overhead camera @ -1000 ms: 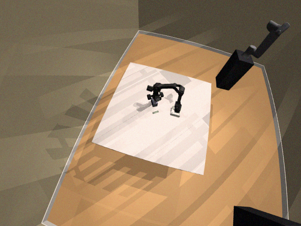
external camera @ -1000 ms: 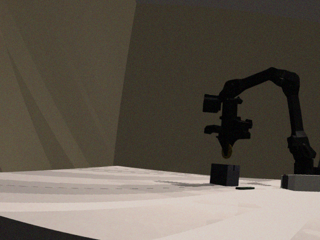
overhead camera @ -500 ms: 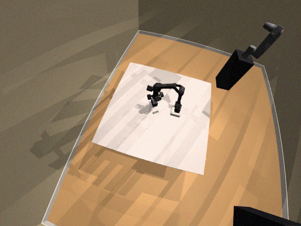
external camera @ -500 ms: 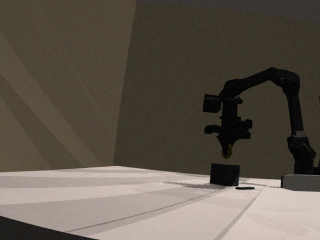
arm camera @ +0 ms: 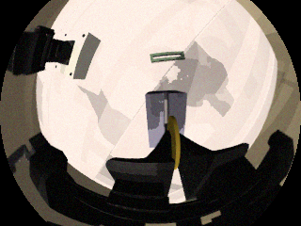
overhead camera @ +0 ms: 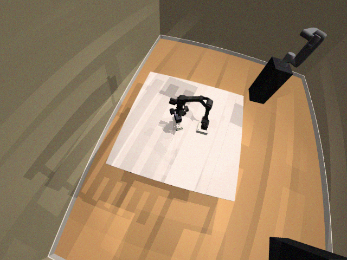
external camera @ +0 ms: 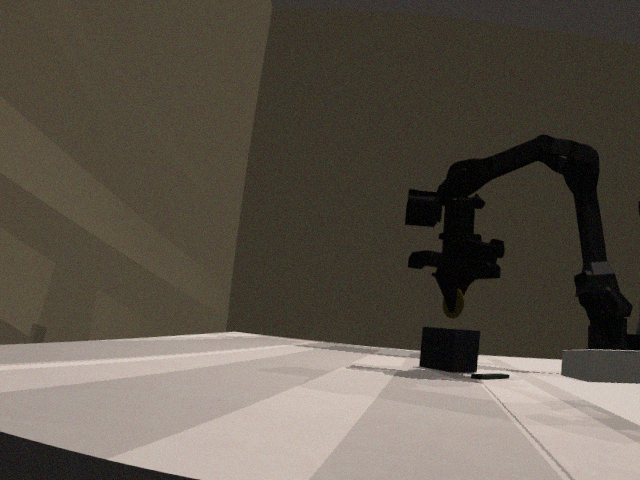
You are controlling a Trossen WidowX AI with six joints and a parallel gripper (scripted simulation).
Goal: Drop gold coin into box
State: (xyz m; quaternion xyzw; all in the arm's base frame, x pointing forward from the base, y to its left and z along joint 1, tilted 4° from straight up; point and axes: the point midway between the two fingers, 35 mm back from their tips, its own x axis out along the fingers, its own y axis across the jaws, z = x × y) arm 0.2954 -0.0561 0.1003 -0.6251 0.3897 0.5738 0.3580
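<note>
My gripper (external camera: 452,308) (arm camera: 169,134) is shut on the gold coin (external camera: 461,303) (arm camera: 176,147), which stands on edge between the fingertips. In the exterior view coin and fingers are above the closed box (overhead camera: 178,118) (external camera: 448,350) (arm camera: 179,113), with a gap to its lid. In the wrist view the lid's narrow slot (arm camera: 166,108) shows as a pale line. The coin appears edge-on just right of that line and slightly slanted to it. The near part of the lid is hidden by the fingers. The green holder (overhead camera: 179,129) (external camera: 490,376) (arm camera: 167,59) lies empty beside the box.
The arm's base plate (overhead camera: 201,132) (external camera: 594,365) (arm camera: 87,56) stands on the white table (overhead camera: 212,173) (external camera: 248,428), to the right of the box in the top and exterior views. A black block (overhead camera: 269,80) with a grey arm stands beyond the table.
</note>
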